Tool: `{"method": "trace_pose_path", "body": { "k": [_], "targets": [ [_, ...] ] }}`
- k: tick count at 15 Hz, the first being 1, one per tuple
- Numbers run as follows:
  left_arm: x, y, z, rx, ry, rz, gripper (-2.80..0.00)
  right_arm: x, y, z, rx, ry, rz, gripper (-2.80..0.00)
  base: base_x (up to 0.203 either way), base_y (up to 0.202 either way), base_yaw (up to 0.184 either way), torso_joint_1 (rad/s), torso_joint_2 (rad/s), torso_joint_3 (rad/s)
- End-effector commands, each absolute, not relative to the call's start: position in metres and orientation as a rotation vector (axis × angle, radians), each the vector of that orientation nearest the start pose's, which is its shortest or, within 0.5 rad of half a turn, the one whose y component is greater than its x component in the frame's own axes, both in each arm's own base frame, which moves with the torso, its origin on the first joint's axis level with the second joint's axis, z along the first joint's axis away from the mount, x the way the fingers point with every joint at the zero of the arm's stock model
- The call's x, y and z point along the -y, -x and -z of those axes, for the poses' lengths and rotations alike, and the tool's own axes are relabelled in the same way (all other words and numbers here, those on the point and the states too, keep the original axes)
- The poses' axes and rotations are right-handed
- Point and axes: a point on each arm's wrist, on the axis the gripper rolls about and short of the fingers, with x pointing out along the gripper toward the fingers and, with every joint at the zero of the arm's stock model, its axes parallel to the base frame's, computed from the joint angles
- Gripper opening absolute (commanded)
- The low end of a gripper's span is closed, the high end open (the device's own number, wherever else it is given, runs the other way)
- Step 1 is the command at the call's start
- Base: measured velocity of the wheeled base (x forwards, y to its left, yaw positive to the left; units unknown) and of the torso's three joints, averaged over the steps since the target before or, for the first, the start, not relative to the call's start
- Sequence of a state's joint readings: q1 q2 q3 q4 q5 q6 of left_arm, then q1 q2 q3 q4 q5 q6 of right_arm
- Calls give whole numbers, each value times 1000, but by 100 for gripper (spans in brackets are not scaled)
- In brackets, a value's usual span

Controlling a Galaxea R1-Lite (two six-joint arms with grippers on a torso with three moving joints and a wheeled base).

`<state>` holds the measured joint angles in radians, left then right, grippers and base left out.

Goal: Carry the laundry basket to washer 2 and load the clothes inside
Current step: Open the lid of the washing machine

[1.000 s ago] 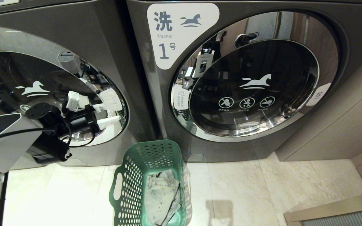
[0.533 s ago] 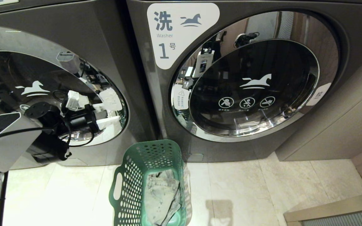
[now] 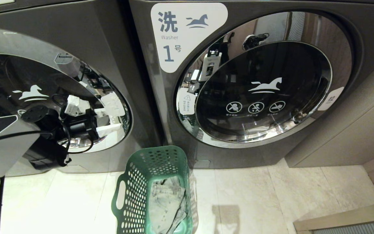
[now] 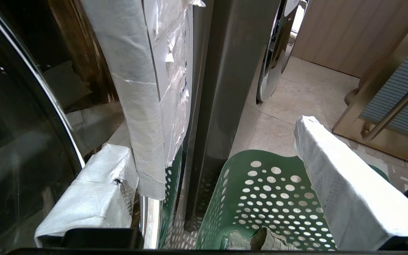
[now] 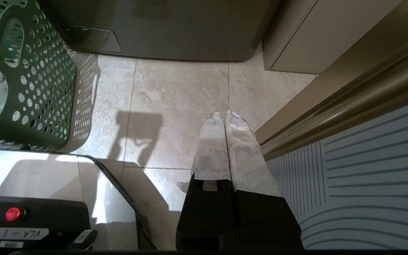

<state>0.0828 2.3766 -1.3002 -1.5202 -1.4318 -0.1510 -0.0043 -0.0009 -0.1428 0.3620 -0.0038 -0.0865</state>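
1. Nearest the robot, the right claw [image 5: 221, 117] hangs well above the pale tiled floor [image 3: 255, 191], its two white-wrapped fingers [image 5: 213, 141] pressed together on nothing; it shows only in the right wrist view.
2. The laundry basket [image 3: 141, 172], green and full of round holes, stands on the floor just in front of the two machines, roughly before the gap between them, with a slot handle [image 3: 120, 200] on its left side.
3. The clothes [image 3: 167, 203], pale grey-blue denim, lie crumpled inside the laundry basket, below its rim.
4. The left claw [image 3: 101, 112] is raised in front of the left washer's door [image 3: 44, 94], close to its chrome rim on the side nearer the other machine; its white-wrapped fingers [image 4: 345, 191] stand spread wide and hold nothing. Whether a finger touches the door cannot be told.
5. That left washer, dark grey, shows a white horse mark on its glass; no numeral of its own is in view.
6. Farther right stands the washer labelled 1 [image 3: 183, 35], door closed, with a beige cabinet [image 3: 362, 130] beside it.
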Motion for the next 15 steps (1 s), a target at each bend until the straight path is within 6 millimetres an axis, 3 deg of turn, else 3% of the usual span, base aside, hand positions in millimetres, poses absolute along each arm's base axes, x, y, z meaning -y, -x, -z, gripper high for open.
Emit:
{"method": "trace_pose_path", "body": {
  "k": [1,12,15],
  "targets": [
    [4,-439,-131,265,-218,1400,0,0,38,-77,-221,87,-1,-280,0,0,0,0,0,0],
    [5,-408,-127,230,-212,1439,0,0,38,-77,-221,87,0,-280,0,0,0,0,0,0],
    [-5,-407,-122,220,-207,1409,0,0,38,-77,-221,87,-1,-280,0,0,0,0,0,0]
  ]
}}
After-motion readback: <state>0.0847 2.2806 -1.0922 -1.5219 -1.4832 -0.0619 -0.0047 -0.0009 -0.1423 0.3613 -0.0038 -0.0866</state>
